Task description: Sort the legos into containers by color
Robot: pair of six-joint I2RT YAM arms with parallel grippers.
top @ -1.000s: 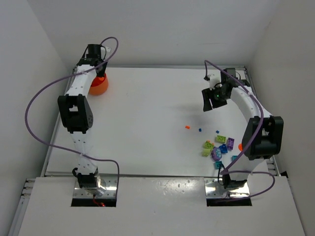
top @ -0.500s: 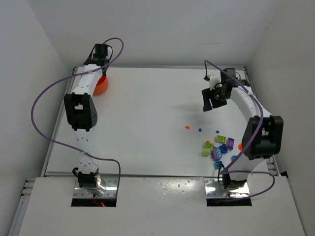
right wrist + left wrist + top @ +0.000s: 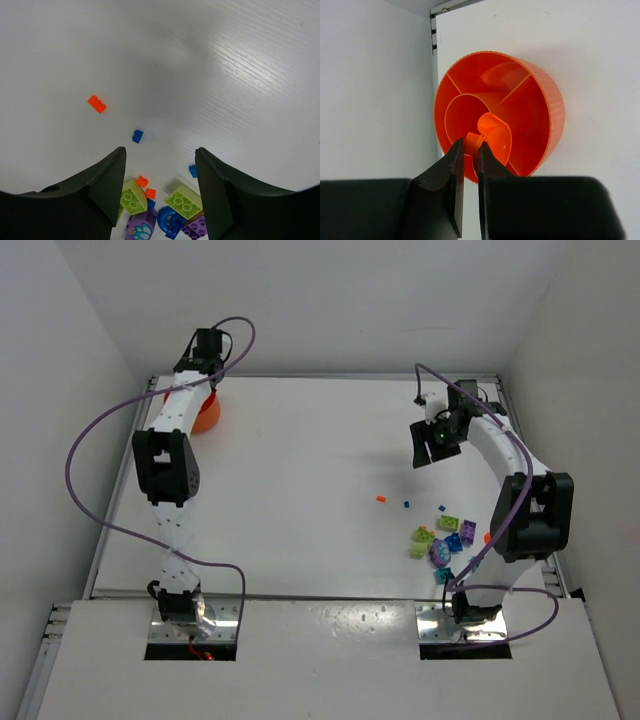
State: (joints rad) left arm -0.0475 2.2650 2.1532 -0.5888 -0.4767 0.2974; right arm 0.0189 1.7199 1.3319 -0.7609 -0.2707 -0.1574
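Left wrist: left claw pinching tiny orange plastic brick over round orange plastic divided bowl, far-left corner of tabletop. Right claw spread above loose mixed-colour plastic bricks near right edge.

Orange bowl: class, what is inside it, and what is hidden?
Inside the orange bowl, thin walls form compartments around a central ring. A small orange piece sits by the left gripper's tips. The gripper covers the bowl's near part.
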